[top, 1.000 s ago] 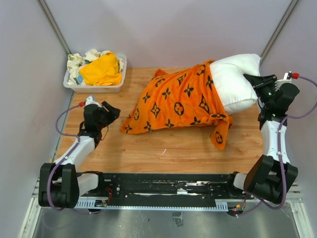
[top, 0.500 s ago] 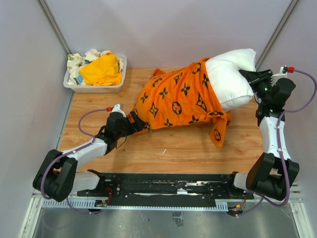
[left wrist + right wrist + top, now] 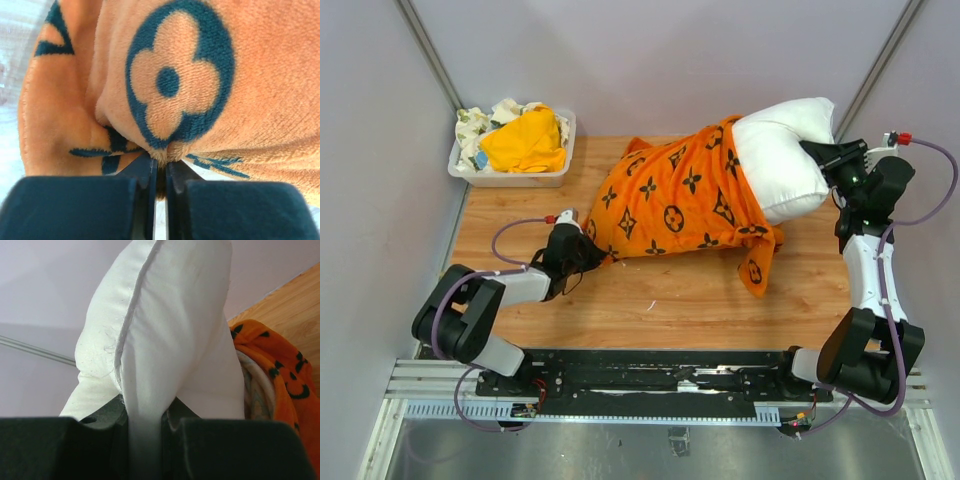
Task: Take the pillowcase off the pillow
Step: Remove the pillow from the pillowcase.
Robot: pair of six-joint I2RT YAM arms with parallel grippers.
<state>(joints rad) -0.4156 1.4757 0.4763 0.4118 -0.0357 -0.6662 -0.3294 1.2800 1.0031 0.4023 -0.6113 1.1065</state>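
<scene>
- The white bin (image 3: 510,179) in the upper left of the overhead view holds a plain yellow-orange cloth (image 3: 525,142) heaped over pale printed cloths (image 3: 472,125).
- The pillowcase (image 3: 675,200) lies across the middle of the wooden table (image 3: 670,300). The pillow (image 3: 785,160) is partly inside it, its white end sticking out of the open mouth at the upper right.
- The left gripper (image 3: 161,172) is clenched on a pinch of the pillowcase's lower-left corner.
- The right gripper (image 3: 145,430) is clamped on the pillow's bare end.
</scene>
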